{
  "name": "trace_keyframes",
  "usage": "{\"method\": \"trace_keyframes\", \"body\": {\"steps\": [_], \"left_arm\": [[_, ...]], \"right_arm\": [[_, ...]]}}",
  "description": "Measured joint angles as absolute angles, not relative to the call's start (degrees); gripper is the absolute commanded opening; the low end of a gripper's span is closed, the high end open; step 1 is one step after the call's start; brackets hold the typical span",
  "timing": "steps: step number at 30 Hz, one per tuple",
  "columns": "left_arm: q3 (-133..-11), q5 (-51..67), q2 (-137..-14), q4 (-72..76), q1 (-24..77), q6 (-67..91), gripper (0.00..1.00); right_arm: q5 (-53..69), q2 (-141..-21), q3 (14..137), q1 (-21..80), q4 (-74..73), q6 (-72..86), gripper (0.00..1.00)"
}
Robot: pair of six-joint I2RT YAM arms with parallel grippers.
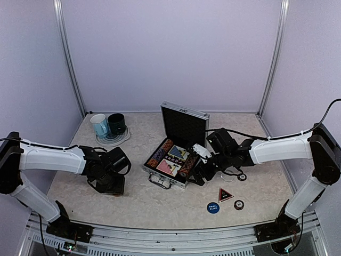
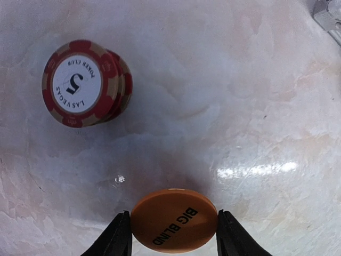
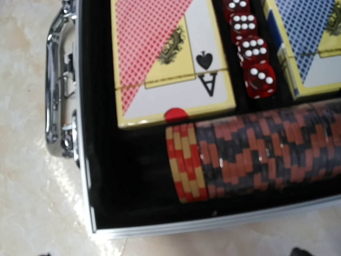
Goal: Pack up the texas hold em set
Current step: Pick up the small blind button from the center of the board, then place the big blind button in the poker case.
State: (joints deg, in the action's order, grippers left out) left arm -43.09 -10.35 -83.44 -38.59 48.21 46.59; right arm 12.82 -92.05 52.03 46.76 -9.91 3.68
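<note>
The left gripper (image 2: 174, 236) is cut off by the bottom edge of its wrist view; only 2 black fingertips (image 2: 120, 237) show, pressed against opposite edges of an orange BIG BLIND button (image 2: 174, 216) that is held tilted over the marbled table (image 2: 256, 106). Its lettering runs diagonally. Up and to the left of it, apart from it, sits a short stack of red 5 chips (image 2: 85, 82). A silver corner at the top right is too cropped to name.

The right gripper (image 1: 200, 168) hangs over the near right corner of the open aluminium case (image 1: 151, 169), jaws spread wide with nothing between them; its own camera barely catches its fingers. Below it a chip row (image 3: 256, 154) lies with its long axis left to right, the right end cut off. Beyond it lie a red-backed card deck (image 3: 170, 69), a line of 4 red dice (image 3: 250, 48) and a blue-backed deck (image 3: 309, 48), partly out of frame. The chrome handle (image 3: 56, 90) is on the left.

From above, the case sits mid-table, turned diagonally, lid (image 1: 185, 122) upright on the far side. Near its right lie a triangle marker (image 1: 225, 194), a blue SMALL BLIND button (image 1: 212, 208) and a small dark button (image 1: 238, 204)
</note>
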Motion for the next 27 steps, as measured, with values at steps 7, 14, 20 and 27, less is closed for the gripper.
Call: {"method": "trace_keyframes", "body": {"steps": [7,14,20,27], "left_arm": [[-46.4,-11.5,-83.8,-39.2,48.4,45.7,0.52],[-56.2,-12.9,-87.5,-40.7,48.3,42.2,0.52],[-69.1,-13.8,-94.9,-40.7,48.3,37.0,0.52],[-88.0,-13.6,-108.4,-39.8,48.2,29.9,0.52]], "right_arm": [[12.8,-92.1,52.0,46.8,-9.9,3.7,0.97],[11.6,-92.1,52.0,46.8,-10.1,3.7,0.97],[9.2,-91.5,51.9,46.7,-11.0,4.2,0.97],[6.9,-88.1,51.7,45.6,-12.4,5.3,0.97]]}}
